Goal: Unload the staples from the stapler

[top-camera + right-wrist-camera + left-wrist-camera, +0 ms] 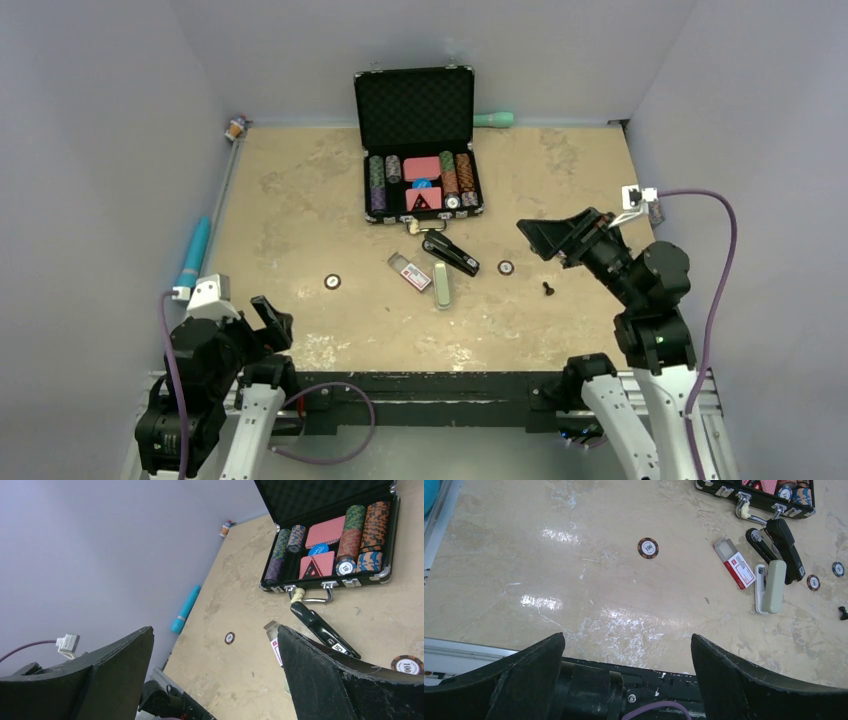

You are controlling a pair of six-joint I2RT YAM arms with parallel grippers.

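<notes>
Grey walls enclose a mottled tan bench [300, 210]. Near its middle the stapler [452, 256] is laid flat at a slant, just in front of the handle of an open black case [418, 110] that is filled with poker chips and red cards. A red-and-white box [412, 274] is set just to the stapler's left, and a pale grey-green bar [442, 287] is laid close by on its near side. One loose chip [332, 282] is seen further left and another [506, 267] just to the right. The left fingers [524, 675] are spread wide with nothing held between them, raised at the near left edge and well apart from the stapler. The right fingers [330, 680] are likewise parted wide and empty, raised over the bench's right side and pointed toward the case.
</notes>
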